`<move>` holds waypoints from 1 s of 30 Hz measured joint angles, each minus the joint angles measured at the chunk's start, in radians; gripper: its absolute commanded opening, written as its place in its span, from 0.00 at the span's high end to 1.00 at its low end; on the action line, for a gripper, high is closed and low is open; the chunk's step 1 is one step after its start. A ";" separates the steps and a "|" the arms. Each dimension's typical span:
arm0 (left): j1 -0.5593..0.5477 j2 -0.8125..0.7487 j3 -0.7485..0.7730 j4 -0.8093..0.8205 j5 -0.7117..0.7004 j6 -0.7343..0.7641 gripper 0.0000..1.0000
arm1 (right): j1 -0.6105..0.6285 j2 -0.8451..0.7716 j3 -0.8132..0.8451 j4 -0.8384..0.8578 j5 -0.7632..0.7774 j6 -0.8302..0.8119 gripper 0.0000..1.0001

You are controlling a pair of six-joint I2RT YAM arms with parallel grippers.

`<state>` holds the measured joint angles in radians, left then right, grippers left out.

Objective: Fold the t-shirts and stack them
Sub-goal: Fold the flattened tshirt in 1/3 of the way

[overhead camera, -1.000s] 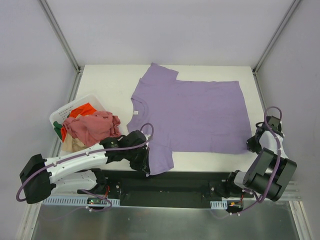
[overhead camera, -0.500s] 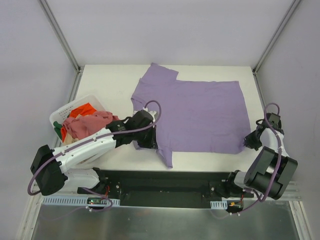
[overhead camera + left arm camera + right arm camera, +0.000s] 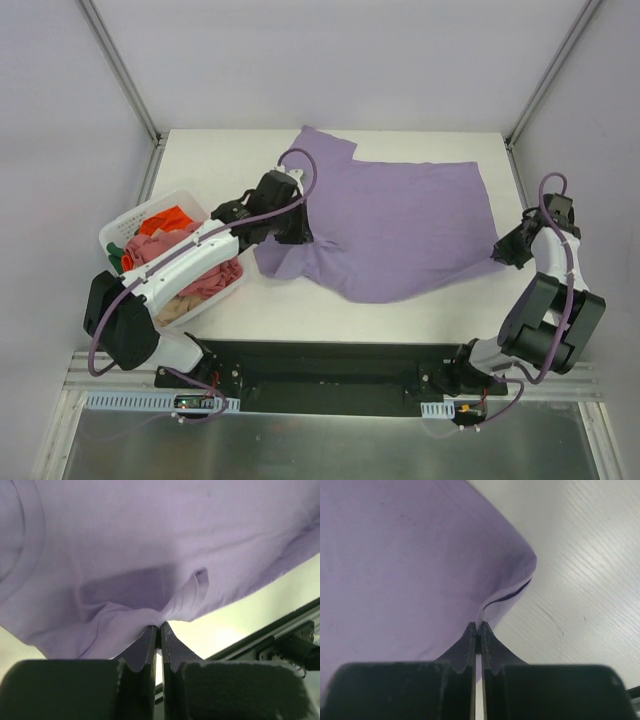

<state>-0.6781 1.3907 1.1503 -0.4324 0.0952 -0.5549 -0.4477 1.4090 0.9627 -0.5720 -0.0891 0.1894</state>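
The lavender purple t-shirt (image 3: 400,215) lies partly folded on the white table, its near part lifted and carried toward the back. My left gripper (image 3: 296,228) is shut on its near left sleeve edge; in the left wrist view the cloth (image 3: 150,555) hangs from the pinched fingertips (image 3: 157,628). My right gripper (image 3: 503,250) is shut on the shirt's near right hem corner (image 3: 507,592), fingertips (image 3: 477,625) pinching the cloth. Salmon pink (image 3: 190,255), orange-red (image 3: 165,220) and beige (image 3: 185,305) shirts lie bunched in the basket.
A white plastic laundry basket (image 3: 120,232) stands at the table's left side, right under my left arm. The table's near edge and a black rail (image 3: 330,365) run along the bottom. Metal frame posts (image 3: 125,75) rise at the back corners.
Both grippers have lifted the shirt's near edge and carried it toward the back; the left arm swung up past the basket, and the right gripper moved back along the right side.
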 measured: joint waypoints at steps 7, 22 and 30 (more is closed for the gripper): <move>0.070 0.065 0.106 0.031 -0.001 0.095 1.00 | 0.002 0.077 0.107 -0.026 -0.026 -0.009 0.98; 0.158 0.307 0.325 0.101 0.046 0.435 1.00 | 0.024 0.257 0.286 -0.050 -0.029 -0.011 0.92; 0.233 0.430 0.391 0.140 0.006 0.496 1.00 | 0.034 0.400 0.404 -0.079 -0.016 0.006 0.84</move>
<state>-0.4450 1.8202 1.5417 -0.2924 0.1013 -0.0589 -0.4141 1.8091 1.3663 -0.6506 -0.1055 0.1959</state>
